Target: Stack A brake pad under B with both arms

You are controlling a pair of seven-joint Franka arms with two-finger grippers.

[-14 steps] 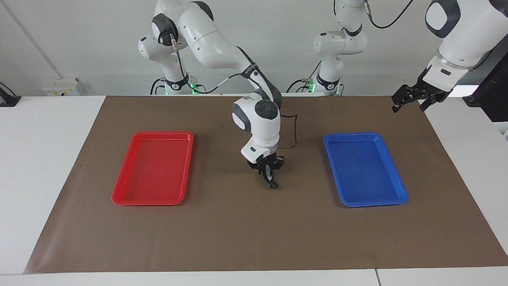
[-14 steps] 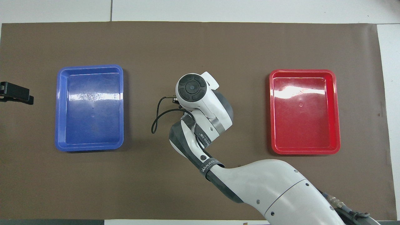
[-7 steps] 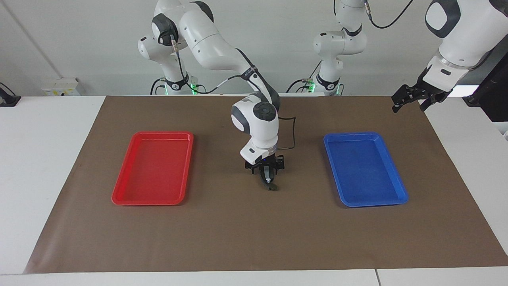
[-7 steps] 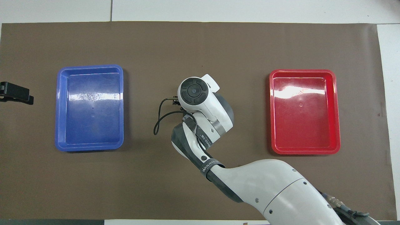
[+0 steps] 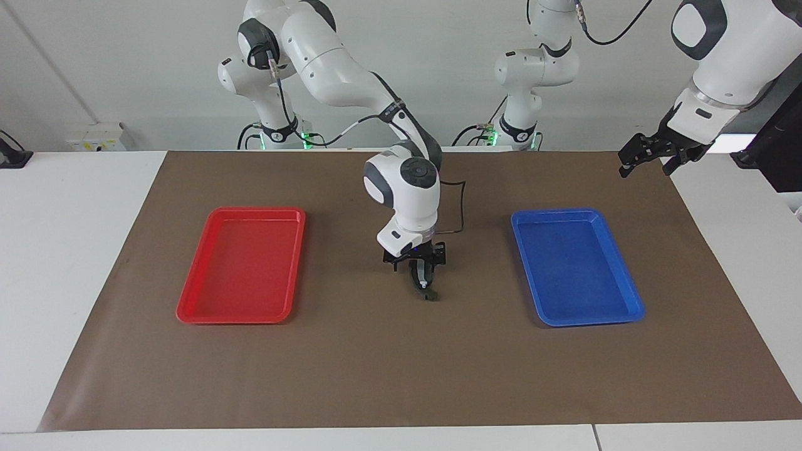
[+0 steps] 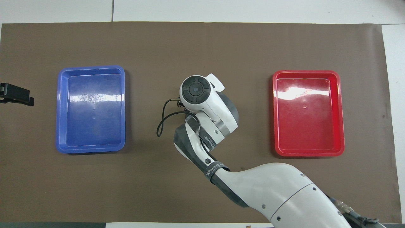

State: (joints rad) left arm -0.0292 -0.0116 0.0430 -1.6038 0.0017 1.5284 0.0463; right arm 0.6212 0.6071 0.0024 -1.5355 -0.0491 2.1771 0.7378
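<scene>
The right gripper [image 5: 418, 274] hangs low over the middle of the brown mat [image 5: 401, 369], between the two trays. Under it, a dark, curved, narrow piece [image 5: 423, 289] lies on the mat, with a small light patch near its end. It looks like B, the long black brake piece. The gripper's black fingers [image 5: 428, 262] stand on either side of the piece, but I cannot tell if they are pinching it or have let go. The short A brake pad cannot be made out; it may be hidden under the gripper and the long piece. From above, the round white wrist covers both.

Toward the right arm's end of the table from this gripper lies the red tray [image 5: 243, 265], smooth shiny plastic with rounded corners. Toward the left arm's end lies the blue tray [image 5: 574, 266], the same shape.

The left gripper [image 5: 645, 155] waits high in the air over the mat's edge, well apart from the blue tray. It is wide open.
</scene>
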